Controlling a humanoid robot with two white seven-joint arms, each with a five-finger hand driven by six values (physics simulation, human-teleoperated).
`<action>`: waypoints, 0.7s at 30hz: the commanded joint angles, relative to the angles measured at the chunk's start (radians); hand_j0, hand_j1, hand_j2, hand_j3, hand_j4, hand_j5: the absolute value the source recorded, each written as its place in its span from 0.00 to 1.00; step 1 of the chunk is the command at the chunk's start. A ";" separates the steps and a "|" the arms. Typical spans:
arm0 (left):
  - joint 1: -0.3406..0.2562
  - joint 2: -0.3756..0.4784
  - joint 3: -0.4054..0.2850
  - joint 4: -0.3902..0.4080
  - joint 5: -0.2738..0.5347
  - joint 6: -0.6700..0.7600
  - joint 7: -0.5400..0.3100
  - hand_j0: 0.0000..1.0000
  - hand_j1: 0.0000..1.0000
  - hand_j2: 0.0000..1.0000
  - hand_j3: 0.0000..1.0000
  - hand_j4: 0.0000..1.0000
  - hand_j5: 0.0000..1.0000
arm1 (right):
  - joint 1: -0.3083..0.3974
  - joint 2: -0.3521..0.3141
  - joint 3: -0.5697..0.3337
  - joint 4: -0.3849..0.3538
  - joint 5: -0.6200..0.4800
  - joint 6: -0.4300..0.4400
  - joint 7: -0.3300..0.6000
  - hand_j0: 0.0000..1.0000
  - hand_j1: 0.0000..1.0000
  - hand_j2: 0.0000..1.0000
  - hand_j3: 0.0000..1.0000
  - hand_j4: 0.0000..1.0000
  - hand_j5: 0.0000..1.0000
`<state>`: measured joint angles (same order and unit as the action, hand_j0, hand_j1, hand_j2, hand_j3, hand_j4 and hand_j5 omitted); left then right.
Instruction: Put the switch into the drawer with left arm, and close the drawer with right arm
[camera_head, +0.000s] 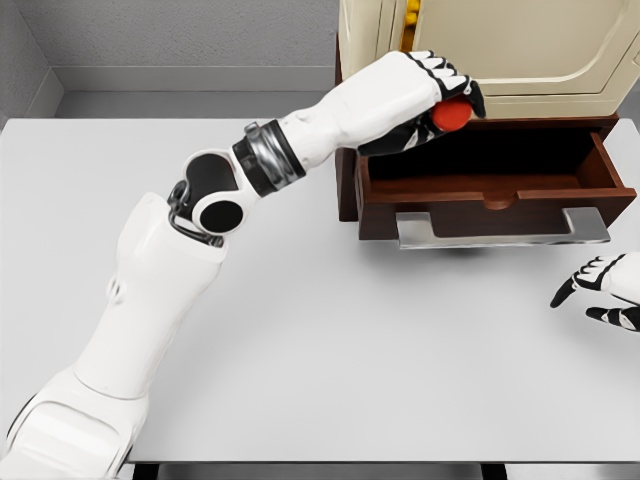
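Two arms in view over a white table (330, 330). Left arm enters from the lower left and reaches diagonally up to the drawer's left rear corner; right hand (605, 290) sits low at the right edge of the picture, fingers relaxed and spread, holding nothing, over the table's right side and below the drawer handle.

Edges and room: the table's near edge runs along the bottom of the picture, a strip of grey floor lies between its far edge and a grey wall. Broad bare surface lies in front of the drawer and to the left of the arm. Between the right hand and the handle (503, 232) the table is unobstructed.

Containers: dark brown wooden drawer (500, 195) is pulled out toward the camera, its metal bar handle at the front. The interior that shows is dark and holds no visible item; the back left corner is hidden by the hand. Above it stands a cream cabinet (500, 45) with a thin yellow strip showing on its left part.

Task item: the switch (453, 115), seen as a red rounded shape, is clasped in the left hand (425, 95), fingers curled around it, held above the drawer's rear left part, not yet resting inside.

Writing: none legible on any surface.
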<state>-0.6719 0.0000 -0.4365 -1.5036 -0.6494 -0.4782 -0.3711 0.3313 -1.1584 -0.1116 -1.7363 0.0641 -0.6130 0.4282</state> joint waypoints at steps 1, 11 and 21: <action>0.000 0.000 -0.004 0.033 0.004 0.001 0.000 0.42 0.42 0.42 0.42 0.42 0.42 | 0.000 -0.001 0.001 0.000 -0.009 0.002 0.000 0.59 0.59 0.59 0.59 0.59 0.59; -0.006 0.000 -0.016 0.034 0.004 0.000 -0.002 0.79 0.79 0.79 0.79 0.79 0.79 | -0.002 -0.001 0.000 0.000 -0.009 0.002 0.000 0.60 0.60 0.60 0.60 0.60 0.60; -0.006 0.000 -0.031 0.026 0.004 0.000 -0.002 0.79 0.79 0.79 0.79 0.79 0.79 | -0.002 -0.001 0.000 0.001 -0.009 0.002 0.000 0.60 0.60 0.60 0.60 0.60 0.60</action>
<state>-0.6780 0.0000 -0.4640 -1.4762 -0.6516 -0.4802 -0.3735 0.3298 -1.1582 -0.1120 -1.7350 0.0622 -0.6130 0.4283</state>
